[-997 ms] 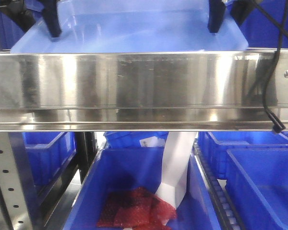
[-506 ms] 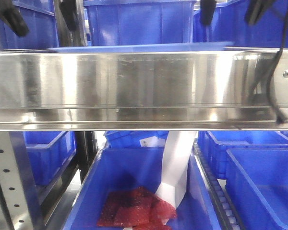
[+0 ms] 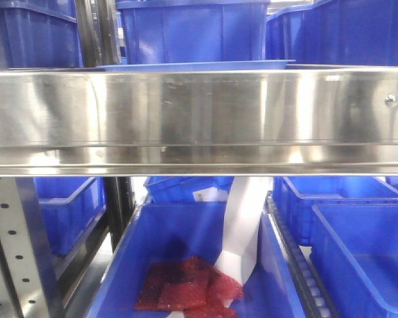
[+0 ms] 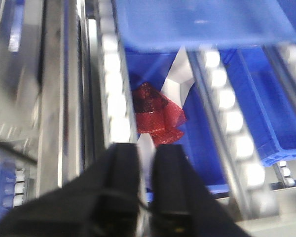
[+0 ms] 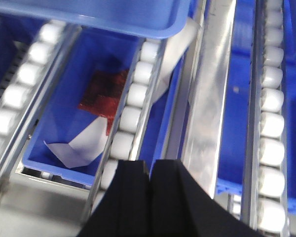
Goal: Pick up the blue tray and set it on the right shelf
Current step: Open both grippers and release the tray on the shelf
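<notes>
Lower bin [image 3: 186,265] – red mesh [image 3: 186,288], white strip [image 3: 242,232]

Deep blue bins [image 3: 192,30] behind; roller tracks [image 5: 130,113]; red mesh, perhaps netting [image 3: 186,285], below.

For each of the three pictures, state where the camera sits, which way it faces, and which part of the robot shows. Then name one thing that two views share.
Front view: level with the shelf rail, facing into the rack; the blue tray lies flat above the rail; no robot part shows.
Left wrist view: behind the left gripper, looking down past white rollers into a bin.
Right wrist view: behind the right gripper, looking down likewise.
Shared: the red mesh and white paper in the lower bin appear in all three.
</notes>
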Robot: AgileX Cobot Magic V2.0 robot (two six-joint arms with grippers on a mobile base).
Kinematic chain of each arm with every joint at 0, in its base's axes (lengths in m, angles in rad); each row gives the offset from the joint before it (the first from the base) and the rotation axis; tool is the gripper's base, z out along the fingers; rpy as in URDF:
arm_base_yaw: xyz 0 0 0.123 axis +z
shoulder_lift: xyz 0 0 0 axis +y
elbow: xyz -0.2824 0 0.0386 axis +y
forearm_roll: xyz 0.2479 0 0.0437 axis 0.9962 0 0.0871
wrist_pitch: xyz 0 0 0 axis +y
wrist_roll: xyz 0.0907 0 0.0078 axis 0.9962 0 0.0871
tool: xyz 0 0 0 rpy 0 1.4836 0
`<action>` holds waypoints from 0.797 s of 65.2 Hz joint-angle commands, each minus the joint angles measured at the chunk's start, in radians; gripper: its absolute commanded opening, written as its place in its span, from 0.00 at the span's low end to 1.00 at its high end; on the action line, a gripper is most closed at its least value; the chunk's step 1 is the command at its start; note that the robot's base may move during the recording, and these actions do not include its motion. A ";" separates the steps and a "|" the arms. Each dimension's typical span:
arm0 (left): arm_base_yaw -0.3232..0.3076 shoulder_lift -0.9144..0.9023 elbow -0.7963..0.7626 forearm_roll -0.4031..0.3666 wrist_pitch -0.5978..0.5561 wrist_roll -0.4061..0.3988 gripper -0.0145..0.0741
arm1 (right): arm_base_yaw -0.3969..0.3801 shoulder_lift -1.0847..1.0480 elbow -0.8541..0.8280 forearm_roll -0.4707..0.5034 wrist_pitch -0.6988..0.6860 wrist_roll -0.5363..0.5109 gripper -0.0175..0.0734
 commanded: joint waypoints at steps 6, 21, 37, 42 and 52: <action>-0.003 -0.272 0.292 -0.006 -0.285 0.008 0.11 | 0.003 -0.248 0.257 -0.021 -0.262 -0.019 0.25; -0.003 -0.598 0.683 -0.006 -0.573 0.010 0.11 | 0.003 -0.565 0.708 -0.086 -0.586 -0.020 0.25; -0.003 -0.880 0.875 0.026 -0.589 0.031 0.11 | 0.003 -0.938 1.069 -0.160 -0.882 -0.020 0.25; -0.003 -0.943 0.888 0.031 -0.605 0.095 0.11 | 0.003 -1.025 1.105 -0.160 -0.900 -0.020 0.25; -0.003 -0.998 0.889 0.025 -0.644 0.112 0.11 | 0.003 -1.100 1.114 -0.160 -0.901 -0.020 0.25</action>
